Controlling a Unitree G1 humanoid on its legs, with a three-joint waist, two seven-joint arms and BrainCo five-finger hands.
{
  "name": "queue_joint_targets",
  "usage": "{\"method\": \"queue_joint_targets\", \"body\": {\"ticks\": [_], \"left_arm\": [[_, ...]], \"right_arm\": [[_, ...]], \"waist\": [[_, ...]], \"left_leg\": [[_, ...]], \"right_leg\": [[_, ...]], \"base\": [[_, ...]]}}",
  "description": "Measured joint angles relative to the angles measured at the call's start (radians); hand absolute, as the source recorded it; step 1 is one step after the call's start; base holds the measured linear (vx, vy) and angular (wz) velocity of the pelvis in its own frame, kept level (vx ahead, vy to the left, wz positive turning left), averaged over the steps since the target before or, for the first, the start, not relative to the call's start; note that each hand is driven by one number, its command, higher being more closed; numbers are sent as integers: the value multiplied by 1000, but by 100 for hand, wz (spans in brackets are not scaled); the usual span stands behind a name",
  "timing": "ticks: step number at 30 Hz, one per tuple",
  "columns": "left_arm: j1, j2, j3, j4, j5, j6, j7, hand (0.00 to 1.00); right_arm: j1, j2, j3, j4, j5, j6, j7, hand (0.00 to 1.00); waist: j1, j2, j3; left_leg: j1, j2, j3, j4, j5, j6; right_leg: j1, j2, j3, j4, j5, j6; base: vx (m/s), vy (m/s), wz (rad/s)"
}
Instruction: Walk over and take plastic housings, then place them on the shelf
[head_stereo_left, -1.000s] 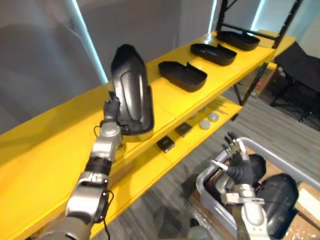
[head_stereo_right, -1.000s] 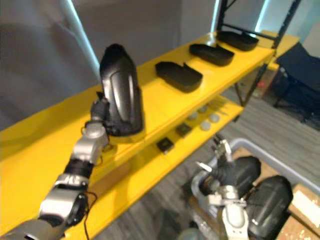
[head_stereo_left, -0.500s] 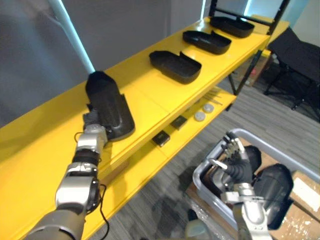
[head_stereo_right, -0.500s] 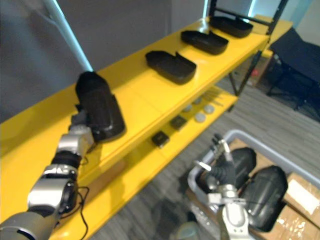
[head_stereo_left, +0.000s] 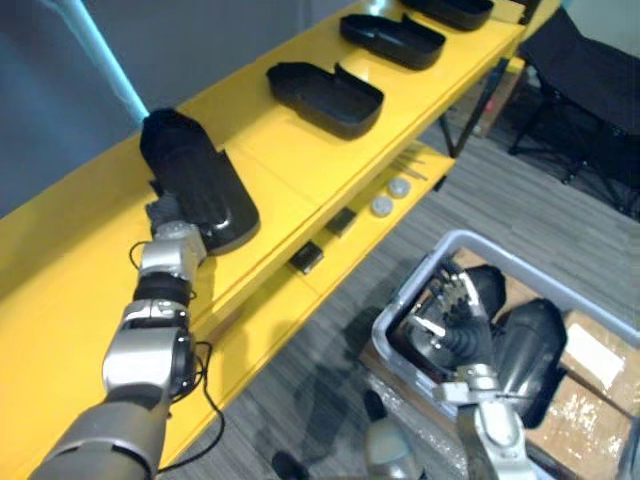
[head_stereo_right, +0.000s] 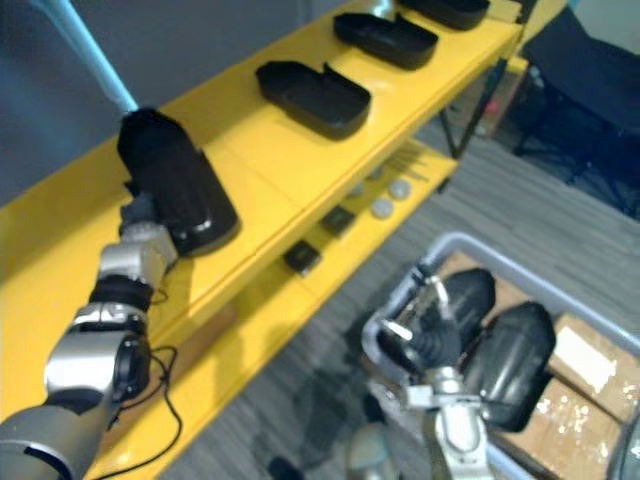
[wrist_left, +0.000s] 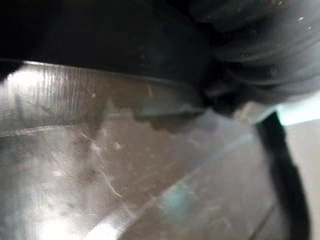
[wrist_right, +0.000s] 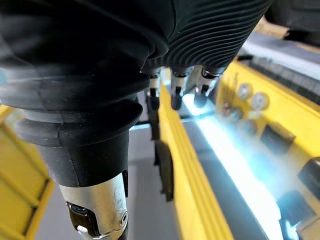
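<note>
A black plastic housing (head_stereo_left: 195, 180) lies flat, hollow side up, on the yellow top shelf (head_stereo_left: 270, 165). My left hand (head_stereo_left: 165, 222) is at its near end and still grips that end. The left wrist view has the housing's glossy surface close up. Three more housings rest hollow side up further along the shelf: one (head_stereo_left: 325, 98), another (head_stereo_left: 392, 40), and a third (head_stereo_left: 450, 10). My right hand (head_stereo_left: 455, 325) hovers open over the grey bin (head_stereo_left: 395, 322), its fingers (wrist_right: 176, 95) straight. More housings (head_stereo_left: 525, 345) lie in the bin.
The lower shelf (head_stereo_left: 270, 300) carries small black parts (head_stereo_left: 306, 258) and round discs (head_stereo_left: 382, 206). Cardboard (head_stereo_left: 590, 350) lies in the bin. A black chair (head_stereo_left: 590, 70) stands at the far right past the shelf's frame.
The housing went from upright in my left hand to lying flat on the top shelf. The view has shifted down and right. My right hand stays over the bin.
</note>
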Motion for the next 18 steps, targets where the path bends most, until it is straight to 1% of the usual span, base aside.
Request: {"method": "queue_joint_targets", "body": {"ticks": [3, 4, 5, 7, 9, 11, 12, 14, 15, 17, 18], "left_arm": [[-7, -2, 0, 0, -27, -15, 41, 0], [-8, -2, 1, 0, -42, -18, 53, 0], [-11, -3, 9, 0, -60, -26, 79, 0], [-12, -5, 32, -1, -80, -51, 115, 0], [-26, -8, 51, -4, -99, -83, 162, 0], [-32, -14, 68, -5, -102, -95, 195, 0], [-37, -18, 84, -5, -119, -106, 235, 0], [-38, -28, 103, -6, -126, -117, 267, 0], [-38, -47, 127, -6, -126, -125, 303, 0], [-38, -49, 132, -7, -125, -130, 330, 0], [-38, -52, 154, -15, -124, -131, 362, 0]], "right_arm": [[-4, -1, 21, -8, 1, -1, -1, 0], [-4, -1, 23, -9, 2, -1, -2, 0], [-5, -1, 30, -10, 17, -2, -6, 0], [-3, 0, 43, -21, 39, -3, -12, 0], [-3, 0, 61, -38, 38, -8, -15, 0], [3, 1, 73, -38, 38, -12, -16, 0], [18, 2, 90, -38, 38, -14, -19, 0], [35, 3, 101, -38, 38, -15, -19, 0], [53, 3, 109, -38, 38, -22, -22, 0], [59, 3, 115, -38, 38, -27, -26, 0], [65, 3, 123, -38, 37, -39, -32, 0]], "waist": [[-21, -3, 3], [-24, -3, 3], [-25, -3, 4], [-25, -5, 8], [-28, -7, 30], [-28, -6, 37], [-27, -5, 39], [-27, -5, 39], [-26, -4, 40], [-26, -3, 40], [-26, -2, 41]], "left_leg": [[3, 5, 12, 0, -1, -1], [3, 6, 14, 0, -2, -3], [3, 10, 23, 1, -4, -6], [2, 11, 30, 1, -4, -7], [2, 12, 33, 3, -4, -7], [3, 12, 37, 3, -4, -7], [4, 12, 44, 2, -3, -8], [11, 13, 49, 0, -3, -8], [22, 13, 50, -2, -3, -8], [22, 13, 52, -2, -3, -8], [21, 14, 52, -2, -3, -8]], "right_leg": [[-2, 6, 10, -2, 1, -2], [-3, 7, 12, -3, 2, -3], [-7, 12, 20, -4, 7, -8], [-14, 15, 32, -5, 9, -9], [-13, 16, 33, -6, 14, -7], [-13, 17, 34, -8, 18, -5], [-12, 18, 35, -9, 19, -5], [-8, 19, 35, -9, 19, -4], [4, 21, 34, -14, 20, -3], [4, 25, 34, -14, 21, -1], [4, 24, 33, -17, 24, 2]], "base": [[-12, -40, -13], [-8, -32, -14], [-24, -41, -19], [-36, -48, -15], [-47, -44, -3], [-47, -42, -4], [-36, -41, -5], [-22, -42, -5], [-23, -49, -3], [-30, -49, -1], [-41, -47, -1]]}}
